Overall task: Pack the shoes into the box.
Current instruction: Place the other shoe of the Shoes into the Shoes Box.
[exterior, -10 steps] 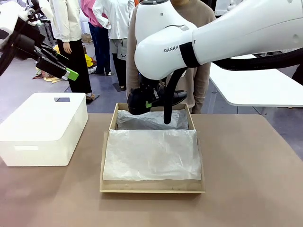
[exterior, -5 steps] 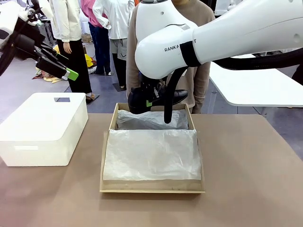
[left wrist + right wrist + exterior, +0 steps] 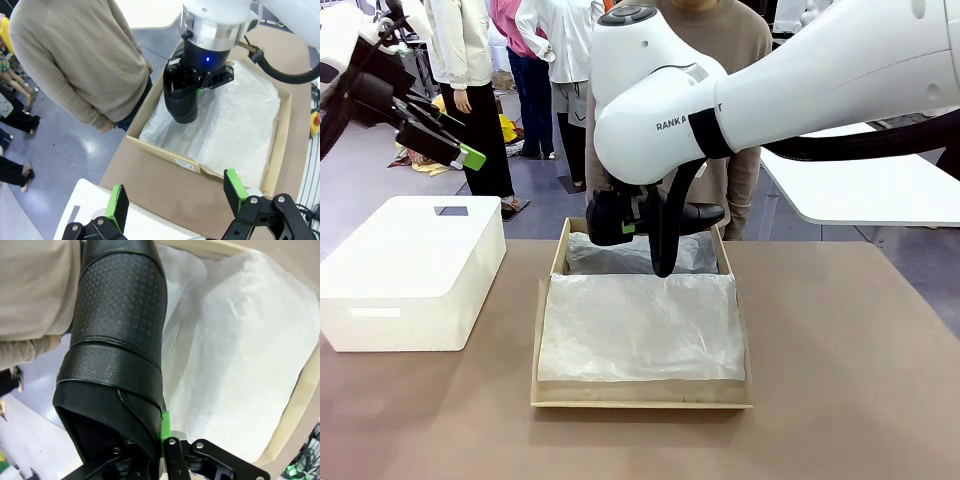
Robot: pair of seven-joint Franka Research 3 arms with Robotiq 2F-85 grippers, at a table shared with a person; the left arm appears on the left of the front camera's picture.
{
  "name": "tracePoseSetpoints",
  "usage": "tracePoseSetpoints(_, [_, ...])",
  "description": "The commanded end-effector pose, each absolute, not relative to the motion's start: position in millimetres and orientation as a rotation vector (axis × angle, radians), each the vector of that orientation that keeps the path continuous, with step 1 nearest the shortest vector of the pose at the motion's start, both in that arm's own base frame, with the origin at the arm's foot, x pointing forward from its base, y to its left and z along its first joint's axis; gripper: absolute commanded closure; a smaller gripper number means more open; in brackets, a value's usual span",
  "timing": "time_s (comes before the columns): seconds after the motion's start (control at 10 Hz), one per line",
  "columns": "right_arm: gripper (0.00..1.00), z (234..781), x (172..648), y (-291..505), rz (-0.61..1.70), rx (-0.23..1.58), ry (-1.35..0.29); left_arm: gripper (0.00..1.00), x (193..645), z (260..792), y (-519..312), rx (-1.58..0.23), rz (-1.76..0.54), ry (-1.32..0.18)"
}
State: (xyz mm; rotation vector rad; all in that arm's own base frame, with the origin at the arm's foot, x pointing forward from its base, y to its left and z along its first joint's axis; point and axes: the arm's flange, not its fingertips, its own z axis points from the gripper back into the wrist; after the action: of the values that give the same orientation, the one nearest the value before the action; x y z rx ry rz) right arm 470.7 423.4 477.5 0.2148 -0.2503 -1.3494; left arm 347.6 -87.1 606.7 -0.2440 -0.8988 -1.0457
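Observation:
One black shoe (image 3: 695,215) hangs over the far end of the box (image 3: 645,403), held by its heel end in my shut right gripper (image 3: 633,222), toe pointing right. The tan box lies open on the table and white tissue paper (image 3: 640,325) lines it. In the right wrist view the shoe (image 3: 117,335) rises from the gripper (image 3: 150,445), a strap across its top, above the tissue (image 3: 240,340). My left gripper (image 3: 465,138) hangs open and empty, high at the far left. Its green pads (image 3: 117,205) frame the box (image 3: 165,152) and the shoe (image 3: 181,102) from above.
A white lidded bin (image 3: 415,270) stands on the table left of the box. A person in a beige sweater (image 3: 725,40) stands at the far edge right behind the box. A white table (image 3: 860,185) sits at the back right. The brown tabletop (image 3: 850,350) is bare to the right.
The right arm has swung a little to the left and the shoe has dipped slightly towards the box. The left arm has stayed still.

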Motion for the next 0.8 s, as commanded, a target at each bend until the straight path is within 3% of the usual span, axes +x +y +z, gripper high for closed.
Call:
tracePoseSetpoints(0.0, [1.00, 475, 469, 436, -1.445, 0.222, -0.274, 0.00, 349, 606, -86, -0.259, -1.060, -0.904])
tracePoseSetpoints(0.7, [1.00, 451, 461, 444, -1.477, 0.212, -0.126, 0.00, 349, 606, -86, -0.259, -1.060, -0.904])
